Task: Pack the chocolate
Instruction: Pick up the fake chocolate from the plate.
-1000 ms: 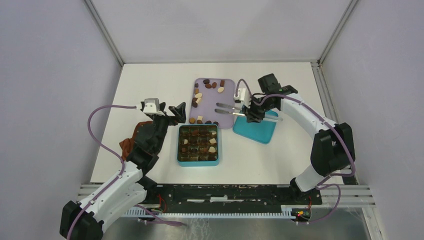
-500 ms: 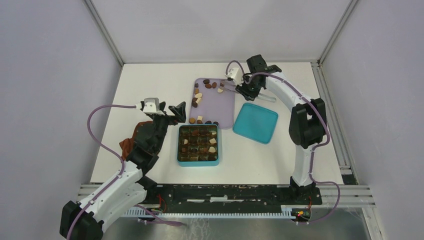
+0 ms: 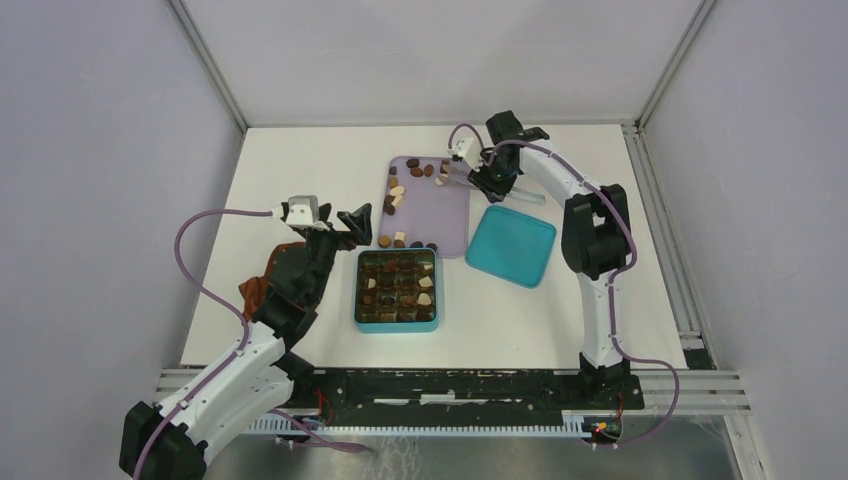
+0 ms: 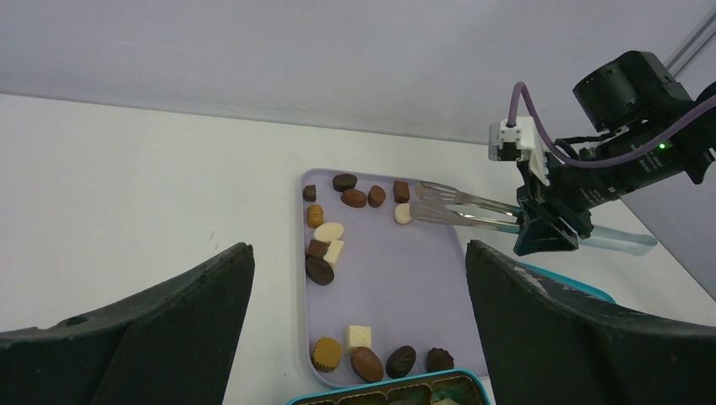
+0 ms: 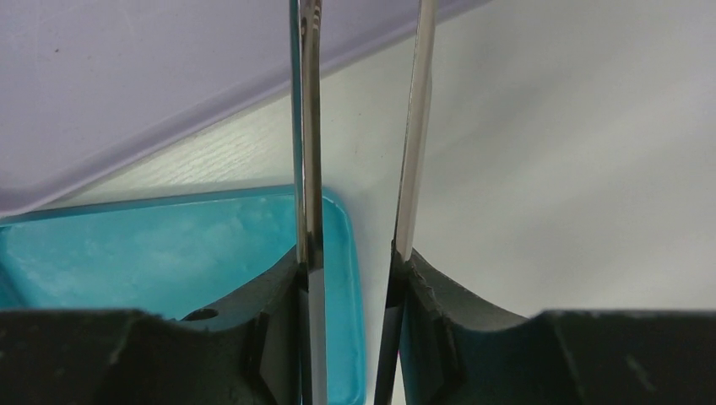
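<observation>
On the lilac tray (image 4: 405, 287), small chocolate pieces (image 4: 329, 231): dark, tan, cream.

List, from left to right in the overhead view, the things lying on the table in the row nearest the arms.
reddish-brown cloth → teal box → teal lid. The purple tray lies farther back and overlaps the box sideways, so it is left out.

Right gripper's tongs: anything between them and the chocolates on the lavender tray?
Nothing visible: the metal tongs in the right gripper have their tips right beside the round cream chocolate on the lavender plastic tray.
</observation>
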You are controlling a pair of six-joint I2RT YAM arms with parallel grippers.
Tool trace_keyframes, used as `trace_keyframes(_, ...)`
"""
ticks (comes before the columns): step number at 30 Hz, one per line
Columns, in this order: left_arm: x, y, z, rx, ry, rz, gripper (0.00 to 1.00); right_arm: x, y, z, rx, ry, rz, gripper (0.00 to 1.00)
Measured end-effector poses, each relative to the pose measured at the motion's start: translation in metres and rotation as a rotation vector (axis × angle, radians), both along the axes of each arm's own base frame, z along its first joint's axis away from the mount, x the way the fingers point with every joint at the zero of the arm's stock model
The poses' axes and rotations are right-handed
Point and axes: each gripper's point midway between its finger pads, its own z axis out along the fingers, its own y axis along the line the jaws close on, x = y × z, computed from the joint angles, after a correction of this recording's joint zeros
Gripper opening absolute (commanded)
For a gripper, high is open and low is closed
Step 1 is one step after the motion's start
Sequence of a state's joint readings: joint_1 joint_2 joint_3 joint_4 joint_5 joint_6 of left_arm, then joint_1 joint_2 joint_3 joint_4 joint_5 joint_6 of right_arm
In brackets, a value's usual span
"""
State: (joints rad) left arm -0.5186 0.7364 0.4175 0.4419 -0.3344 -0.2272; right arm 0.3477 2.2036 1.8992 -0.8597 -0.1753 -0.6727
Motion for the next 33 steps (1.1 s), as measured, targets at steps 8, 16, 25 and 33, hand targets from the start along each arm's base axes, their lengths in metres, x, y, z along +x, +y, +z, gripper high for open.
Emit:
trace_keyframes(8, 0.000, 0.000, 0.000, 0.000, 0.000, 0.000, 1.00, 0.003, -0.003, -0.004, 0.025, 0.027, -0.027, 0.46)
trace_keyframes(16, 0.000, 0.000, 0.000, 0.000, 0.000, 0.000, 1.00, -0.004, 0.002, -0.016, 0.053, 0.085, -0.014, 0.50)
trace_keyframes(25, 0.000, 0.000, 0.000, 0.000, 0.000, 0.000, 1.00, 0.008, 0.008, -0.021, 0.067, 0.084, -0.036, 0.52)
trace_keyframes(33, 0.000, 0.000, 0.000, 0.000, 0.000, 0.000, 1.00, 0.012, 0.012, -0.024, 0.081, 0.089, -0.041, 0.52)
